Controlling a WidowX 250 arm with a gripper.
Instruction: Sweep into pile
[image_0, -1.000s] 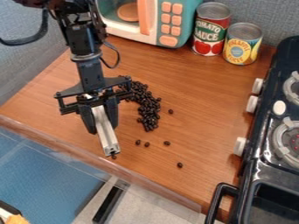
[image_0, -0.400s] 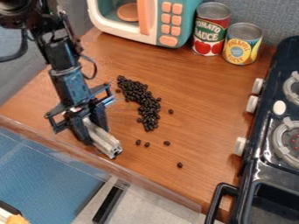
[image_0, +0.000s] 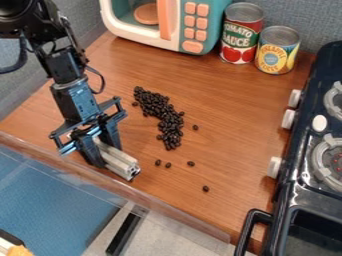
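Note:
The black gripper (image_0: 101, 154) hangs low over the left front of the wooden counter, shut on a pale metal bar (image_0: 119, 162) whose free end points toward the front right. Dark beans form a curved pile (image_0: 162, 114) near the counter's middle, to the right of the gripper. A few loose beans lie apart from it: one (image_0: 191, 163) below the pile, one (image_0: 206, 188) nearer the front, one (image_0: 195, 127) just right of the pile. Two more sit close to the bar's tip, on its right.
A toy microwave (image_0: 188, 25) stands at the back, beside a tomato sauce can (image_0: 241, 33) and a pineapple can (image_0: 276, 50). The black stove (image_0: 294, 175) borders the right side. A clear raised strip (image_0: 167, 207) runs along the counter's front edge.
The gripper and bar have shifted left, and the bar has turned so that it slants more to the right. One bean by the bar's tip is no longer seen. The pile is unchanged.

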